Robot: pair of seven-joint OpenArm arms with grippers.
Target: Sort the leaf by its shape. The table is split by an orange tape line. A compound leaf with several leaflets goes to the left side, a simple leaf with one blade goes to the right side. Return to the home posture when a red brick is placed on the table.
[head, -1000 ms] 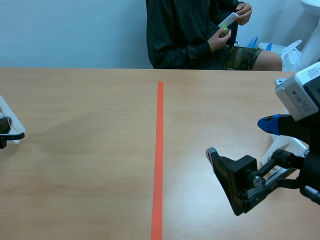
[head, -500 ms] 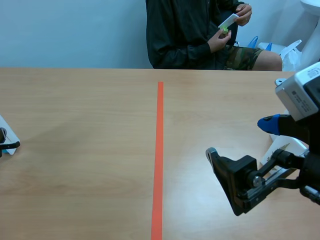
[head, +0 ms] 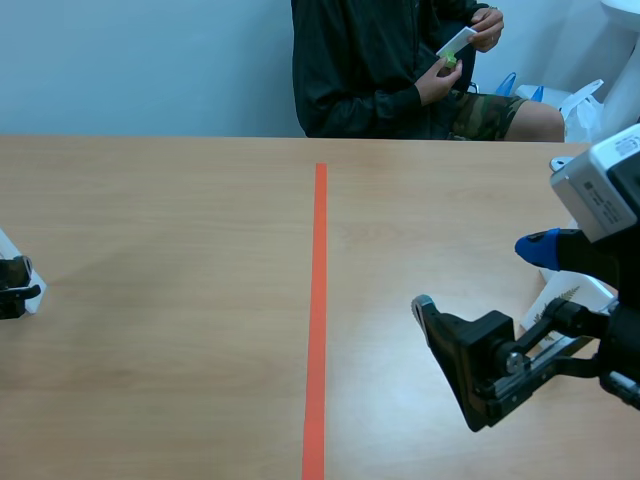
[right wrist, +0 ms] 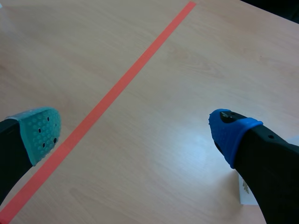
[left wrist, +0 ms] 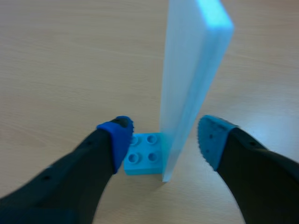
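Observation:
A white card stands upright on a small blue brick base, edge-on between the fingers of my left gripper. The blue pads stand apart from the card on both sides, so the gripper is open. In the scene view this gripper and the card sit at the far left table edge, left of the orange tape line. My right gripper hangs open and empty over the right half. A second card with a leaf picture stands behind it, and its corner shows in the right wrist view.
A person sits across the table holding a small white card in both hands. The tape line runs under and ahead of my right gripper. Bare wooden tabletop lies between the arms.
The left gripper carried its card lower and further left, then parted its fingers from it. The right arm and the person have not moved.

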